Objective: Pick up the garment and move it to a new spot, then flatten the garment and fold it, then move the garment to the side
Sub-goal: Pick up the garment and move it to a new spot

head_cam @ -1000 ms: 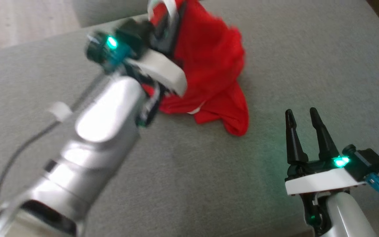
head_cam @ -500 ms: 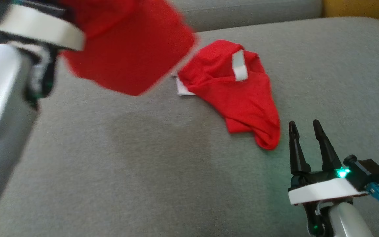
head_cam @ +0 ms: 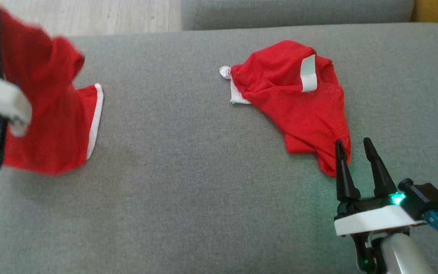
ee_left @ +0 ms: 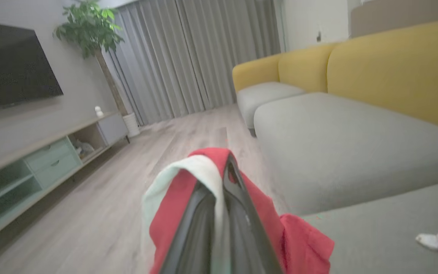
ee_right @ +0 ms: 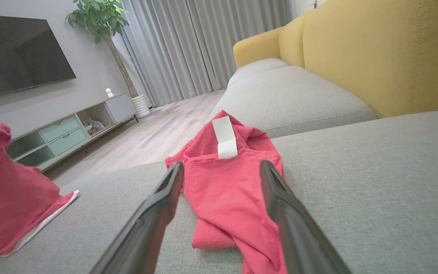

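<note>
A red garment with white trim (head_cam: 51, 129) hangs from my left gripper (ee_left: 226, 171) at the far left of the head view, its lower hem down at the grey sofa cushion (head_cam: 188, 182). The left fingers are shut on a bunch of the red and white cloth (ee_left: 173, 198); in the head view a dark finger shows against the cloth. A second red garment with a white band (head_cam: 295, 102) lies crumpled on the cushion to the right. My right gripper (head_cam: 353, 144) stands open just in front of its near end, fingers on either side of that cloth (ee_right: 226, 186) in the right wrist view, not gripping it.
The cushion's far edge drops to a pale wood floor (head_cam: 89, 15). Another grey cushion (head_cam: 295, 13) lies behind, and a yellow backrest (ee_right: 386, 57) runs along the right. A TV console (ee_right: 63, 133) and a plant (ee_right: 97, 19) stand across the room.
The head camera has shifted. My left gripper has carried the hanging garment to the left at about the same height. The right gripper has stayed open but moved a little nearer the second garment.
</note>
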You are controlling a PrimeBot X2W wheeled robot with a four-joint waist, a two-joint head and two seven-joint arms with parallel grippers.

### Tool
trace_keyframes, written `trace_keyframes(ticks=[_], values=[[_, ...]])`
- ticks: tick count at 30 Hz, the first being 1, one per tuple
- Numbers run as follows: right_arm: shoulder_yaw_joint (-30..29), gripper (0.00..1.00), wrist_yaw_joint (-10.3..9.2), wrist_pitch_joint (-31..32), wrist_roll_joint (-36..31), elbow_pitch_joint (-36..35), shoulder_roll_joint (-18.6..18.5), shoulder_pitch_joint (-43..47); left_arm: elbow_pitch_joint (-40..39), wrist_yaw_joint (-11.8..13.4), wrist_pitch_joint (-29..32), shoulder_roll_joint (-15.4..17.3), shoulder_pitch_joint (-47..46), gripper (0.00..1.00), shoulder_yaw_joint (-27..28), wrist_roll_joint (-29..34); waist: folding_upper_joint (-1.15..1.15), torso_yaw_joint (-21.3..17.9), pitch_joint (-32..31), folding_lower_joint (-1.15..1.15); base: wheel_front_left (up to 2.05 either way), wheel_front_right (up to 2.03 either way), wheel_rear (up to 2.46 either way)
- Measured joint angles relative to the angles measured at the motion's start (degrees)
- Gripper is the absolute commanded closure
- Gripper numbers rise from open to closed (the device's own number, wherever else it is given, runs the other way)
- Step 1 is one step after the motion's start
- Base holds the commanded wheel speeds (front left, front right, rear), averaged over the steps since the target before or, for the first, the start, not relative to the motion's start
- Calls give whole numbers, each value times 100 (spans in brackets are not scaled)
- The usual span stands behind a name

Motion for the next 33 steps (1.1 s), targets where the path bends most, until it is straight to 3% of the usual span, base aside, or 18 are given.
trace_keyframes(ticks=[6,9,10,11,12,17,23,33], values=[[16,0,0,0,-147,-41,0,-178,949,-118,-116,-89,499,100,-112,-197,0,-16,290,0,0,0,0],[9,0,0,0,-175,-47,-1,-263,1384,-265,-237,-344,580,100,-143,-315,0,-59,456,1,0,0,0],[12,0,0,0,-193,-46,-1,-286,1539,-294,-271,-447,580,67,-165,-347,0,-76,511,1,0,0,0],[16,0,0,0,-200,-47,-1,-306,1690,-299,-294,-516,578,20,-221,-341,0,-94,562,1,0,0,0],[21,0,0,0,-207,-47,-2,-319,1848,-294,-333,-580,577,0,-247,-325,0,-114,607,1,0,0,0],[43,0,0,0,-234,-46,-2,-337,2472,-187,-747,-730,527,0,-214,-304,0,-226,706,1,0,0,0],[13,0,0,0,-233,-29,-2,-332,2461,-246,-1279,-1010,327,0,-130,-313,0,-237,471,0,0,0,0],[-104,0,0,0,-208,-38,-1,-219,960,-8,-1617,-1152,582,0,-214,29,0,-95,-184,-1,0,0,0]])
